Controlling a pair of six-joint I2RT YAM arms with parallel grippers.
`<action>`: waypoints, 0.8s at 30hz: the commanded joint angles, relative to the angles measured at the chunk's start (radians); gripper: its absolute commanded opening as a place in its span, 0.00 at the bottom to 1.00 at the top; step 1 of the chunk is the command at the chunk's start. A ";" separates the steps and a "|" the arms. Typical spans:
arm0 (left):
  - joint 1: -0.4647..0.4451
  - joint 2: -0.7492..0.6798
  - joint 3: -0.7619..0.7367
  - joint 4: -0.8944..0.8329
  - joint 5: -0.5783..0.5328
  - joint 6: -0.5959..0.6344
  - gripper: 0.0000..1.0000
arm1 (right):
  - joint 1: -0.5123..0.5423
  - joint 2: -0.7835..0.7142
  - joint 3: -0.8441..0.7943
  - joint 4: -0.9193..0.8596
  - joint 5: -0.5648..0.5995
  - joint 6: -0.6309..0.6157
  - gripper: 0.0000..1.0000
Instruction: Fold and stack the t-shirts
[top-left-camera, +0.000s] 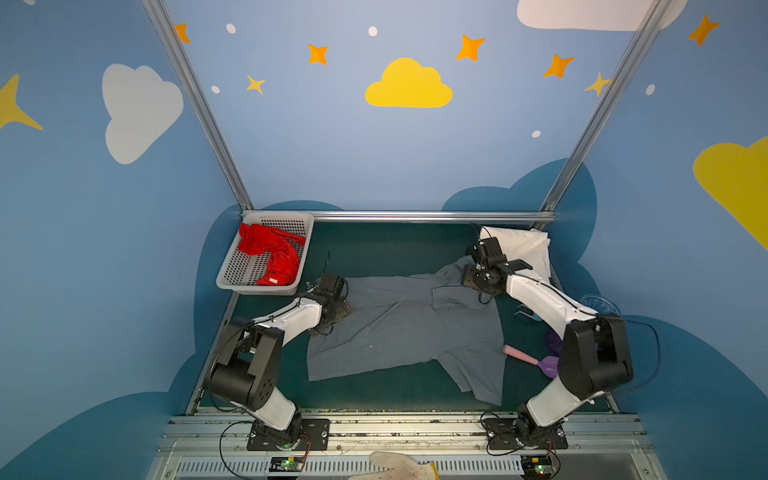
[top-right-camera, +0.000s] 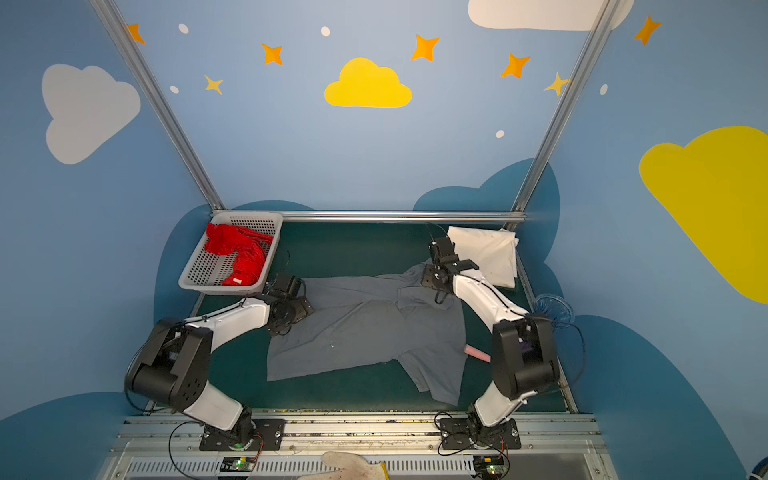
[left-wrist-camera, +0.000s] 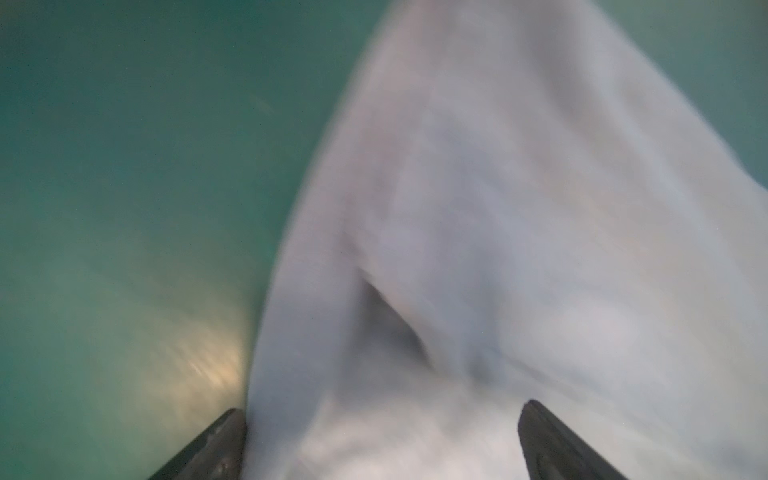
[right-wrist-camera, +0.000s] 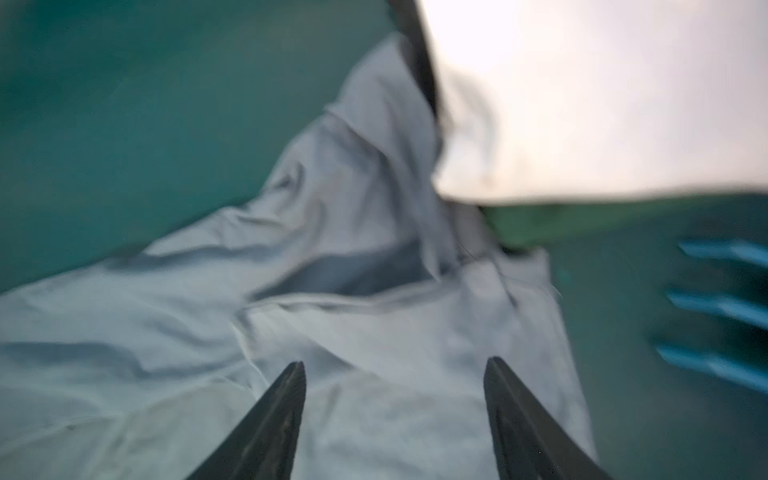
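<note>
Left pincer (left-wrist-camera: 382, 407) and right pincer (right-wrist-camera: 395, 361) both gape over the grey shirt (top-left-camera: 407, 328).
The grey shirt lies spread and rumpled mid-counter (top-left-camera: 395, 249). The left pincer is at its left edge and the right one over its far right corner, fingers apart, neither clamping cloth. The cream shirt (top-left-camera: 523, 249) sits folded at the far right. The red shirt (top-left-camera: 270, 253) lies crumpled in the basket (top-left-camera: 239, 270).

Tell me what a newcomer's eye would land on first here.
The bright red t-shirt bunched in the white basket at the far left corner grabs the eye first. Next comes the grey t-shirt spread rumpled across the middle of the green table, with the left gripper and right gripper open over its opposite ends. A folded cream-white t-shirt sits at the far right corner.
</note>
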 joint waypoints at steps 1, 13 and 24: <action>-0.030 -0.089 -0.010 -0.030 0.004 0.031 1.00 | 0.014 0.175 0.166 -0.165 -0.072 -0.058 0.66; -0.041 -0.222 0.020 -0.108 -0.099 0.069 1.00 | 0.094 0.396 0.375 -0.371 0.029 -0.045 0.60; -0.040 -0.259 0.043 -0.131 -0.174 0.078 1.00 | 0.104 0.336 0.237 -0.352 0.011 -0.006 0.54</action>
